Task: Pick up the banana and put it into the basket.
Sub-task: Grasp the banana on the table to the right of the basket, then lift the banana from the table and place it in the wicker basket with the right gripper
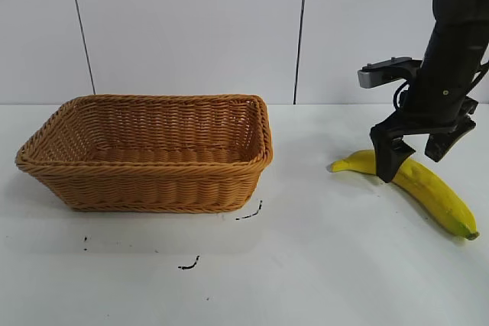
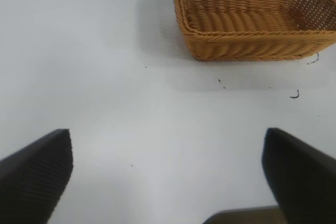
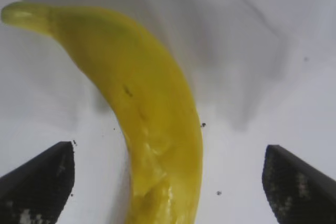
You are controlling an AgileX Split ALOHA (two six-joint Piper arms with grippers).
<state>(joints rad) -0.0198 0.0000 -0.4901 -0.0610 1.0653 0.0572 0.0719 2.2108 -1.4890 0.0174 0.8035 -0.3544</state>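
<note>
Right pincer [image 1: 415,156] hangs wide open astride the long curved yellow banana [image 1: 428,188] on the white surface [image 1: 321,265]; you should centre both fingers before closing.

Woven wicker basket [image 1: 153,154], rough; banana [image 1: 432,188] smooth, waxy; table [image 1: 321,265] matt.

The right pincer [image 1: 416,158] hides part of the banana [image 1: 432,188].
</note>
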